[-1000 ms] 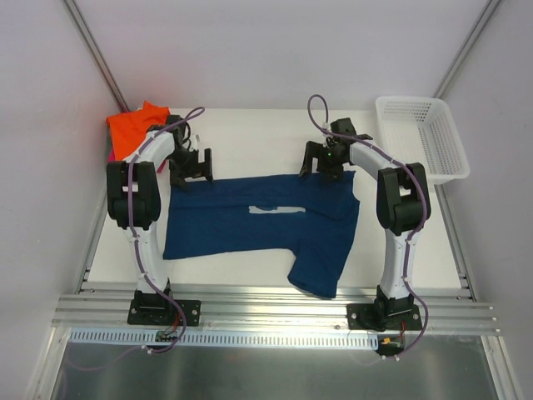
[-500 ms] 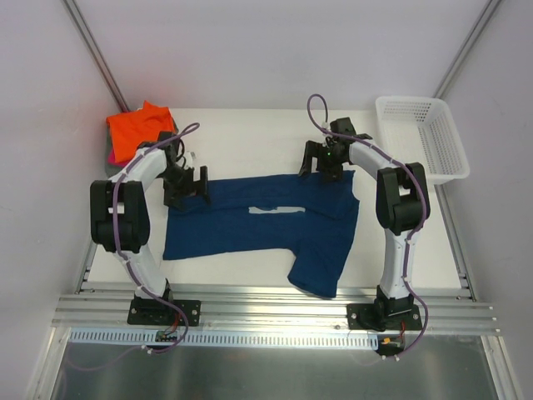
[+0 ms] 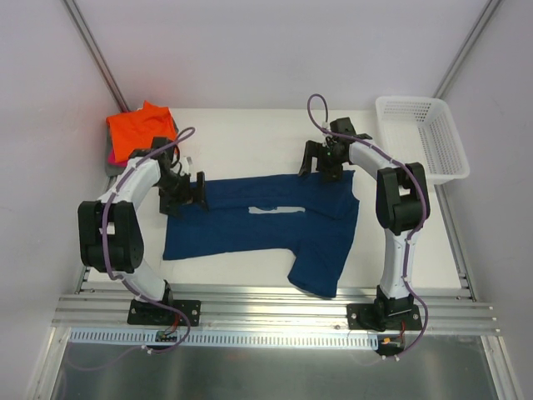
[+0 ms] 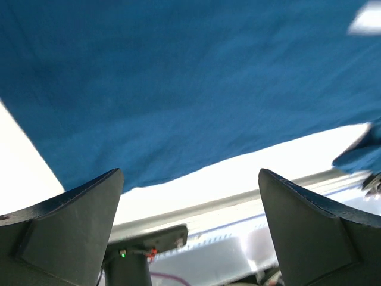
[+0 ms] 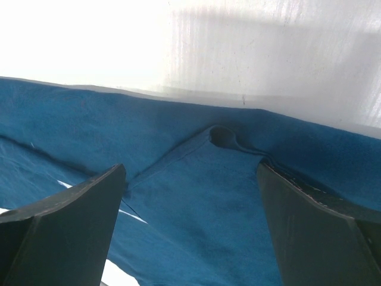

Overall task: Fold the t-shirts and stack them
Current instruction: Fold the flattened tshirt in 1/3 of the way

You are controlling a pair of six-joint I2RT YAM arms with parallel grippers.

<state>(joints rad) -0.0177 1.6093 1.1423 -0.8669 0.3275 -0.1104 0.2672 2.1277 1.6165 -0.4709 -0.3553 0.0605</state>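
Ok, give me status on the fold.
Left gripper open, right gripper open, both empty, right over far edge of navy t-shirt, left over its left part. Shirt spread out, fold unfinished. Nothing in the way.

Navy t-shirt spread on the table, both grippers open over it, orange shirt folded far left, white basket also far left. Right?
No. The top external view shows the white basket at the far right. The rest stands: navy t-shirt spread out, left gripper open over its left part, right gripper open at its far edge, orange shirt folded far left.
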